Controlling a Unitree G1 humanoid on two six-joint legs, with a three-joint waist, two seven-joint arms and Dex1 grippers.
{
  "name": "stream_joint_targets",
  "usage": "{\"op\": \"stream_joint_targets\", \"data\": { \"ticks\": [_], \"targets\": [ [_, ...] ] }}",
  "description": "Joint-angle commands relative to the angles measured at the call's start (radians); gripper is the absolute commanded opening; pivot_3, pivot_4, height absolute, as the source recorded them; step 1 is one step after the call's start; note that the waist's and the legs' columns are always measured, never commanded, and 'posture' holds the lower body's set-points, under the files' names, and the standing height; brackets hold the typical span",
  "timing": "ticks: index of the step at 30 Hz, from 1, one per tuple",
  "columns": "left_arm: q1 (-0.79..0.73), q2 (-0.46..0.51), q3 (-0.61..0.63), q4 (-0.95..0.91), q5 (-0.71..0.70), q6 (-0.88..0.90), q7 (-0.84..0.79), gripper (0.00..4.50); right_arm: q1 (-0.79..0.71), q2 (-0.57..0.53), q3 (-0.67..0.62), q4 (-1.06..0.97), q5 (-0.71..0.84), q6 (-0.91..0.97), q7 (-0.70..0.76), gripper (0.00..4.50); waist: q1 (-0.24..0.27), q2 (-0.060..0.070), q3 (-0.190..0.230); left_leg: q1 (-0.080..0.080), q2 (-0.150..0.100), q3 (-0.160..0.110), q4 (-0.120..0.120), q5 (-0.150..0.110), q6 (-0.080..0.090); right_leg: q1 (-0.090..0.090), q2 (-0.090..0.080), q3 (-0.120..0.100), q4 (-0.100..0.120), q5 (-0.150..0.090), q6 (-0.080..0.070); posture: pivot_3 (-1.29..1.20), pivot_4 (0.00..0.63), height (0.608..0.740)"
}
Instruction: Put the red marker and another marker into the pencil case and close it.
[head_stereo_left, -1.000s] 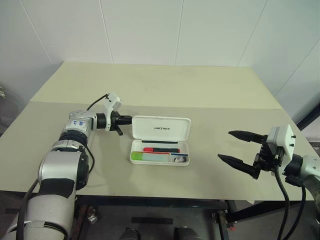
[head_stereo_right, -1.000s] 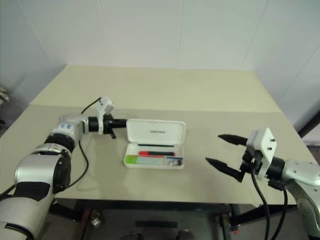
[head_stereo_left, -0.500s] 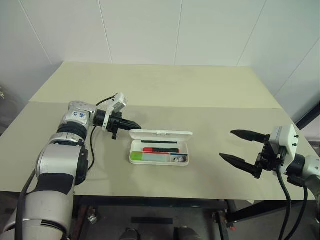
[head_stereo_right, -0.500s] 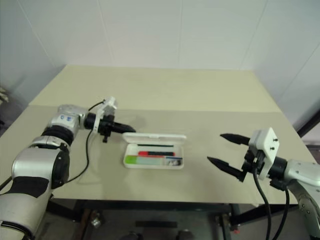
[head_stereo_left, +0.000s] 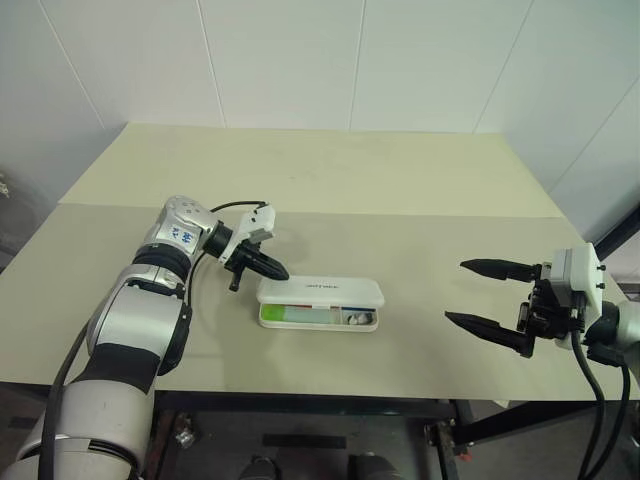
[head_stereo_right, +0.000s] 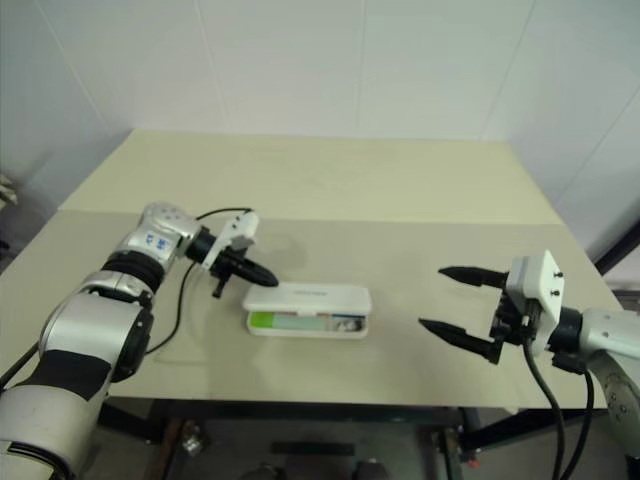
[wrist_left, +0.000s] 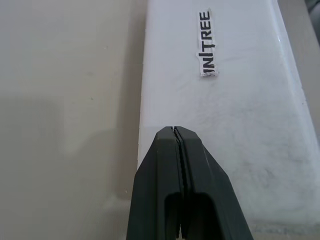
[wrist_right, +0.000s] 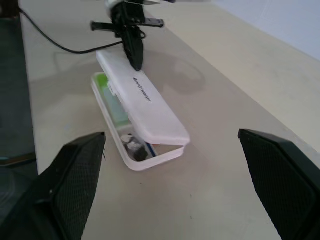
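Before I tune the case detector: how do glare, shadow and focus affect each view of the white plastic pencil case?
Left eye view: the white hard-plastic pencil case is evenly lit with no glare and only a soft shadow on the beige table. Left wrist view: the lid logo reads sharp, while the shut left gripper is close and soft-edged. Right wrist view: the right gripper's fingers are blurred; the case stays sharp.

Pale beige surface (head_stereo_left: 330, 180), matte, with a faint seam crossing it from side to side about midway back. Behind it, a white panelled wall (head_stereo_left: 300, 60), thin vertical joints between the panels. Below the near edge, a dark metal frame (head_stereo_left: 300, 405) and a stretch of dark floor (head_stereo_left: 300, 450). At the far left, past the surface's edge, a small indistinct scrap of clutter, too small to tell.
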Motion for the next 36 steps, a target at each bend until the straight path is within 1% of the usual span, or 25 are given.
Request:
{"op": "stream_joint_targets", "data": {
  "ticks": [1,4,6,10,15,20,22,24,26,30,36],
  "targets": [
    [-0.005,-0.021,-0.034,-0.035,-0.020,-0.036,-0.112,0.03,-0.034,-0.032,-0.028,0.045,0.027,-0.041,0.080,4.50,0.000,0.000,0.000,0.000,0.000,0.000,0.000,0.000,0.000,0.000,0.000,0.000,0.000,0.000,0.000,0.00,0.150,0.740],
    [0.001,-0.025,-0.068,-0.044,-0.034,-0.053,-0.112,0.03,-0.062,-0.041,-0.020,0.076,0.016,-0.055,0.110,4.50,-0.002,0.000,0.000,0.000,0.000,0.000,0.000,0.000,0.000,0.000,0.000,0.000,0.000,0.000,0.000,0.00,0.150,0.740],
    [0.003,-0.029,-0.082,-0.048,-0.028,-0.064,-0.112,0.03,-0.082,-0.041,-0.012,0.088,0.005,-0.059,0.105,4.50,-0.003,0.000,0.000,0.000,0.000,0.000,0.000,0.000,0.000,0.000,0.000,0.000,0.000,0.000,0.000,0.00,0.150,0.740],
    [0.017,-0.036,-0.122,-0.058,0.023,-0.119,-0.105,0.03,-0.100,-0.029,0.002,0.081,-0.004,-0.059,0.092,4.50,-0.001,0.000,0.000,0.000,0.000,0.000,0.000,0.000,0.000,0.000,0.000,0.000,0.001,0.000,0.000,0.00,0.150,0.740],
    [0.052,-0.045,-0.190,-0.063,0.123,-0.249,-0.021,0.03,-0.101,-0.022,0.015,0.071,-0.009,-0.063,0.078,4.50,-0.001,0.000,0.000,0.001,0.000,0.000,0.001,0.000,0.000,0.000,0.000,0.001,0.001,0.000,0.000,0.00,0.150,0.740],
    [0.059,-0.054,-0.206,-0.060,0.166,-0.320,0.038,0.03,-0.096,-0.024,0.012,0.063,-0.007,-0.061,0.070,4.50,-0.001,0.002,-0.001,0.004,0.000,0.000,0.001,0.000,0.000,0.003,0.000,0.001,0.001,0.000,0.000,0.00,0.150,0.740],
    [0.059,-0.056,-0.199,-0.056,0.167,-0.340,0.045,0.03,-0.096,-0.024,0.012,0.061,-0.006,-0.059,0.067,4.50,-0.002,0.002,-0.001,0.010,0.000,0.000,0.001,0.000,0.000,0.010,0.000,0.001,0.000,0.000,0.000,0.00,0.150,0.740],
    [0.059,-0.062,-0.173,-0.052,0.145,-0.350,0.046,0.03,-0.096,-0.025,0.012,0.058,-0.006,-0.057,0.063,4.50,-0.003,0.002,-0.001,0.017,0.000,0.001,-0.001,0.000,0.000,0.018,0.000,0.001,-0.002,-0.001,-0.001,0.00,0.150,0.740],
    [0.057,-0.070,-0.137,-0.050,0.111,-0.346,0.039,0.03,-0.095,-0.026,0.011,0.055,-0.005,-0.055,0.059,4.50,-0.003,0.002,-0.001,0.018,0.000,0.001,0.000,0.000,0.000,0.018,0.000,0.001,-0.002,-0.001,-0.001,0.00,0.150,0.740],
    [0.064,-0.097,-0.012,-0.056,0.002,-0.279,0.026,0.03,-0.089,-0.026,0.005,0.046,-0.003,-0.053,0.049,4.50,-0.002,0.002,-0.001,0.016,0.000,0.001,0.000,0.000,0.000,0.017,0.000,0.001,-0.001,-0.001,-0.001,0.00,0.150,0.740],
    [0.159,-0.097,0.163,-0.120,-0.188,-0.207,-0.086,0.03,-0.049,-0.015,-0.007,0.017,0.006,-0.047,0.025,4.50,-0.005,0.002,-0.001,0.013,0.001,0.000,-0.002,-0.002,0.000,0.013,0.000,0.001,-0.001,-0.002,0.000,0.00,0.150,0.740]
  ]
}}
